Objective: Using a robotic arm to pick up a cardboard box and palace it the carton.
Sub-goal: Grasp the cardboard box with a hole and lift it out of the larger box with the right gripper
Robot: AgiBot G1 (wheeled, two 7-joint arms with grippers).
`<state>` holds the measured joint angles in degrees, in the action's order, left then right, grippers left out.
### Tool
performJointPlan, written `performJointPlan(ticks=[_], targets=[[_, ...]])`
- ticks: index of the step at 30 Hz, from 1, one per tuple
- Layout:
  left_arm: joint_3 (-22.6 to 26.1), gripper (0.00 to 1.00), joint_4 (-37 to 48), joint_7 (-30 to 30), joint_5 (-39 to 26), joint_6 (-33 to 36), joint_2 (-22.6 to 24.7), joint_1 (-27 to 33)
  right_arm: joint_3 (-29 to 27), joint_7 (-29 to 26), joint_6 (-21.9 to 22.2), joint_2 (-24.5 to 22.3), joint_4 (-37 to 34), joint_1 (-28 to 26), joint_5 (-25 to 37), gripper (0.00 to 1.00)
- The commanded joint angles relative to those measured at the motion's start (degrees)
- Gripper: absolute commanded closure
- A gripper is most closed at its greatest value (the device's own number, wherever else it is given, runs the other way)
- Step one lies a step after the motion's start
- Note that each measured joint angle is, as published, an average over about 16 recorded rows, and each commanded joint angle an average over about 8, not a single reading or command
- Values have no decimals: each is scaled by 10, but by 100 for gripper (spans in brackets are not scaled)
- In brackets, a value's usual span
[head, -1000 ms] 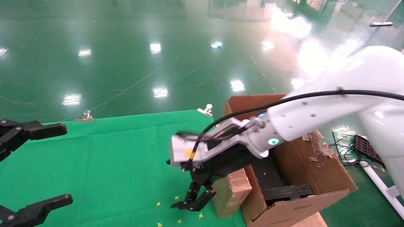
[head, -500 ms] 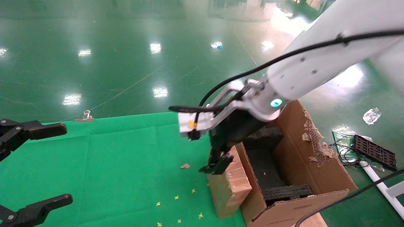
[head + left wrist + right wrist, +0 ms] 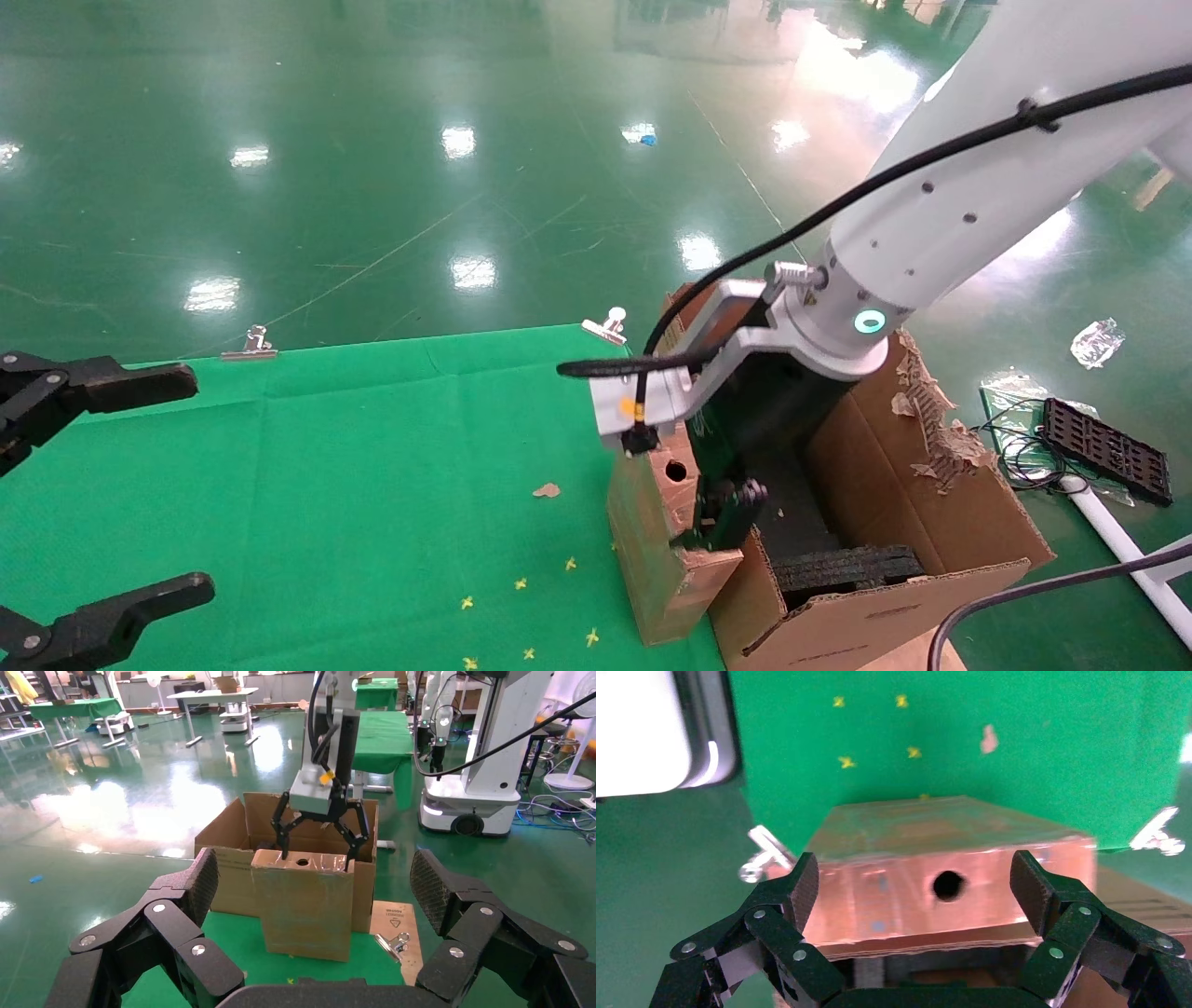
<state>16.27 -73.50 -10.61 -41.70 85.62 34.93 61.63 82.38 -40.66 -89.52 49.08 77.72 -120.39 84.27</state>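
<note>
The small taped cardboard box (image 3: 652, 550) stands upright on the green cloth, against the outer wall of the large carton (image 3: 931, 522); its top face has a round hole. The white robotic arm's right gripper (image 3: 684, 485) hangs over that top face, open, one finger at each end. The right wrist view shows the box top (image 3: 905, 881) between its pads (image 3: 916, 878). The left wrist view shows the box (image 3: 303, 906), the carton (image 3: 225, 867) and the right gripper (image 3: 318, 855). My left gripper (image 3: 158, 489) is open and empty, parked at the table's left.
Black foam inserts (image 3: 847, 568) line the carton; its right flap is torn (image 3: 931, 429). Metal clips (image 3: 607, 326) (image 3: 250, 345) hold the green cloth (image 3: 326, 485). A cardboard scrap (image 3: 547, 490) lies on the cloth. A black tray with cables (image 3: 1103, 452) lies on the floor at right.
The right arm swung from beside the box toward the carton. Its gripper now sits spread over the box's top. The box and left gripper have not moved.
</note>
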Motion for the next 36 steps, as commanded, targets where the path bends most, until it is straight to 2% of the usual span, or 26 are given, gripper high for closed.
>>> performJointPlan(ticks=[1,14,17,20,23,26,30,36], targets=[[0,0,0,0,0,0,0,0,20,-1,2,1,-1,-4,-9,0],[1,0,0,0,0,0,0,0,66,-79,32,11,0,-28,29,0],[1,0,0,0,0,0,0,0,70,-143,29,11,-6,-35,34,0],[1,0,0,0,1,0,0,0,75,-239,20,16,-23,-40,29,0],[1,0,0,0,1,0,0,0,81,-333,8,25,-59,-38,13,0],[1,0,0,1,1,0,0,0,83,-391,2,33,-108,-30,-14,0],[1,0,0,1,1,-1,-1,0,90,-419,-4,48,-174,-18,-48,0],[1,0,0,1,1,-1,-1,0,106,-424,-4,72,-244,-5,-75,0]])
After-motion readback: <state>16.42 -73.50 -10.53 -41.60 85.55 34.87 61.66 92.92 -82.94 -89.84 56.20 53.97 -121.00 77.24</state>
